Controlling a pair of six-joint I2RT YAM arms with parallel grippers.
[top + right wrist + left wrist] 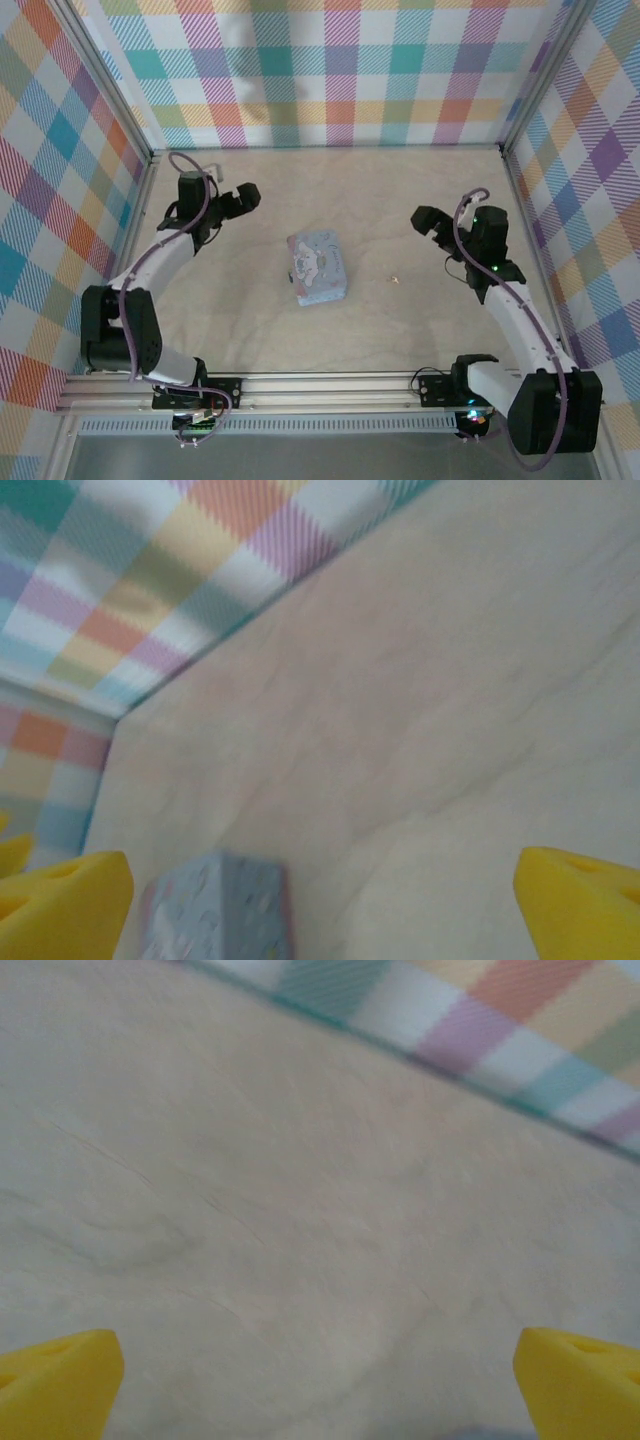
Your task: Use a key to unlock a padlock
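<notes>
While left gripper (246,196) and right gripper (421,221) hung spread and empty, nothing was done: key (394,279) lay untouched near the table (400,190) middle, right of the box (320,262); padlock (290,274) maybe the dark speck at its left side

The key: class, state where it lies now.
In the top view the key lies on the table, right of the light-blue box and apart from it, with the right gripper just beyond.

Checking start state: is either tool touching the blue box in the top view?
No: the left tool and right tool are both clear of the blue box, one on each side.
</notes>
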